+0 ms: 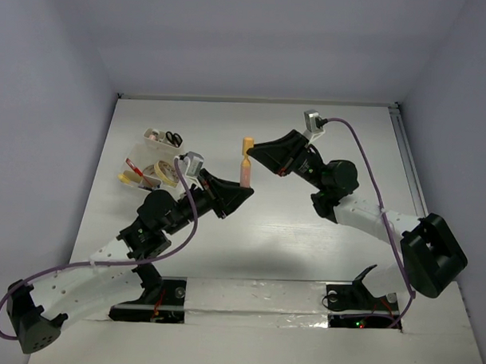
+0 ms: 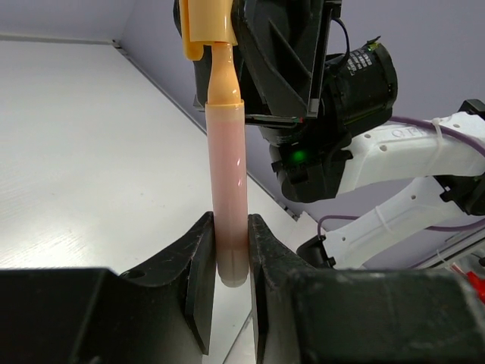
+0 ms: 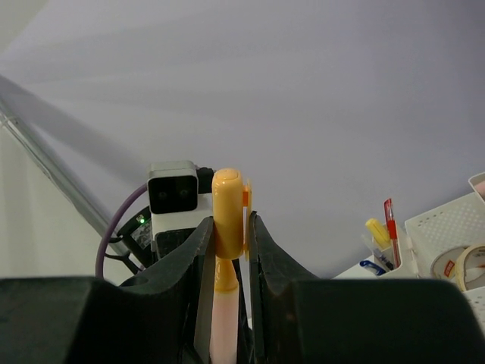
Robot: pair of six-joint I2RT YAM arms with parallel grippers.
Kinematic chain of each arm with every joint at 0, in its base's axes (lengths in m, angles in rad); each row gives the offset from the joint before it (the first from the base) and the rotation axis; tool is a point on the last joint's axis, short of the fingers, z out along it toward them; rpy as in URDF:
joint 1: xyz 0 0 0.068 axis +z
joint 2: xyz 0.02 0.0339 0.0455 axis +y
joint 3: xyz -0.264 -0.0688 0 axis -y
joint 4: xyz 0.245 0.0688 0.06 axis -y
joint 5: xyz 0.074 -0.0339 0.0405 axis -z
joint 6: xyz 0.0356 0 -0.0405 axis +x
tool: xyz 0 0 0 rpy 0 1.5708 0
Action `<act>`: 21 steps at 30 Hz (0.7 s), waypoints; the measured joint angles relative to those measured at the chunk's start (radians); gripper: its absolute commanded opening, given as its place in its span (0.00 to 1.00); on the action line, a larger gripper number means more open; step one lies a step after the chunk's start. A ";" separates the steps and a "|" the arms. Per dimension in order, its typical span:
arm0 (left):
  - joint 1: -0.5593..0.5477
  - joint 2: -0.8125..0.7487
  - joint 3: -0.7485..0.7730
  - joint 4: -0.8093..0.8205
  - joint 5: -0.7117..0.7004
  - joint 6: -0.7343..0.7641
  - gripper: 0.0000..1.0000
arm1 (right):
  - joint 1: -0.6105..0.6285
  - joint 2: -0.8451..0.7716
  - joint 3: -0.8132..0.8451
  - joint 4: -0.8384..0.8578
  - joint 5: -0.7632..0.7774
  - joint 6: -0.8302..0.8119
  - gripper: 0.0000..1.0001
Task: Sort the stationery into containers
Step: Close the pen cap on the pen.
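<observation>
One pen, pink in the barrel with an orange cap, hangs in the air above the middle of the table, held at both ends. Two grippers share it. The left gripper has both fingers clamped on the rounded bottom end of the barrel. The right gripper has both fingers pressed on the cap, with the clip showing between them. In the left wrist view a narrower orange neck shows between cap and barrel; whether the cap is seated I cannot tell. One box, whitish and split into compartments, sits at the far left of the table, well apart from the pen. It holds one pair of scissors in a far compartment and at least two tape rolls on its near side. One red pen stands upright next to one yellow-tipped item, and one blue bit lies low beside them. Two purple cables run along the arms, one each; the left one loops past the box. The left wrist's camera covers the near right corner of the box from above, and the same camera stands just left of the cap in the right wrist view.
</observation>
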 measured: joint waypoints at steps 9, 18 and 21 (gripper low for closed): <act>0.000 0.044 0.028 -0.008 -0.011 0.038 0.00 | 0.005 -0.001 -0.017 0.005 -0.027 -0.002 0.04; -0.003 0.022 0.030 -0.030 -0.012 0.065 0.00 | 0.005 -0.010 -0.025 0.016 -0.041 0.002 0.03; -0.007 0.019 0.043 -0.060 -0.011 0.082 0.00 | 0.004 -0.009 -0.032 0.029 -0.045 0.015 0.02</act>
